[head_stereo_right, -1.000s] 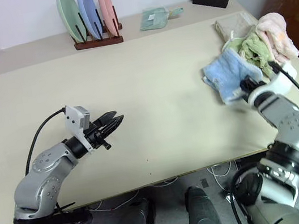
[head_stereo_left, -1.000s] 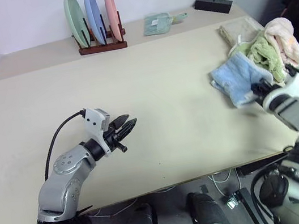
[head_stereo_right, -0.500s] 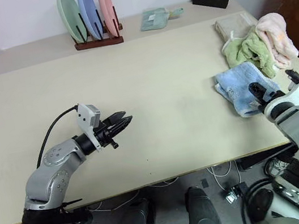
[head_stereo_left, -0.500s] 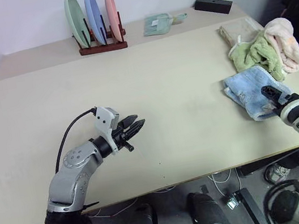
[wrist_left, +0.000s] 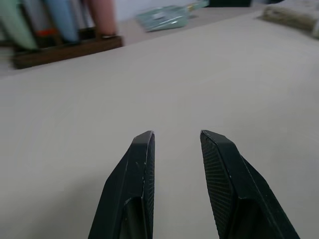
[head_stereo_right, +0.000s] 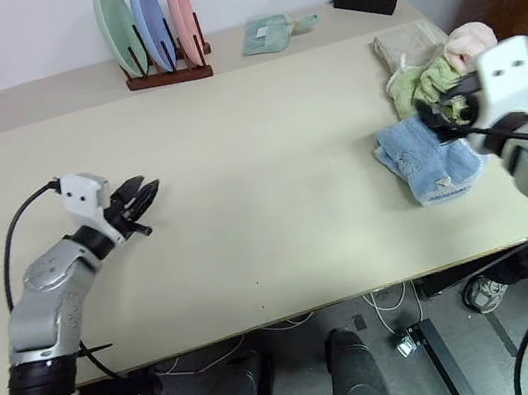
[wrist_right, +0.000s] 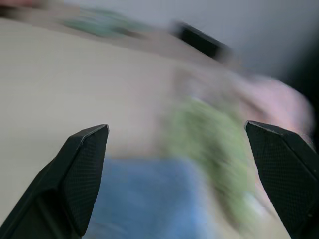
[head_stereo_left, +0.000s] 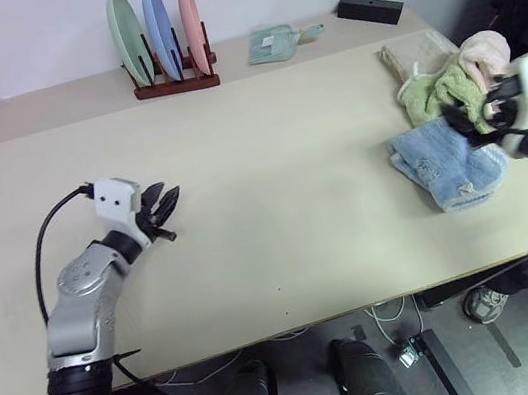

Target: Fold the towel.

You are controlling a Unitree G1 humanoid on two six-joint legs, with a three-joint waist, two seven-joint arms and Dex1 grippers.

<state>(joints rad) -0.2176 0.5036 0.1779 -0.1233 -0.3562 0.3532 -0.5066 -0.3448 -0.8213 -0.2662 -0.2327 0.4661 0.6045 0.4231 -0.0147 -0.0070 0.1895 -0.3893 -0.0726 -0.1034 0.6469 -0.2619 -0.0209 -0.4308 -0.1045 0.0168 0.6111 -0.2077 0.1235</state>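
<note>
Where towel (head_stereo_left: 446,164) lies, green cloth (head_stereo_left: 444,92) adjoining

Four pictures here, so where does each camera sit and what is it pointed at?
Left eye, head: looks down over the table; both arms show, left gripper open.
Right eye, head: same scene; right gripper open above the blue towel.
Left wrist: along its own fingers toward the plate rack.
Right wrist: between spread fingers, blue towel below.
All share the table.
</note>
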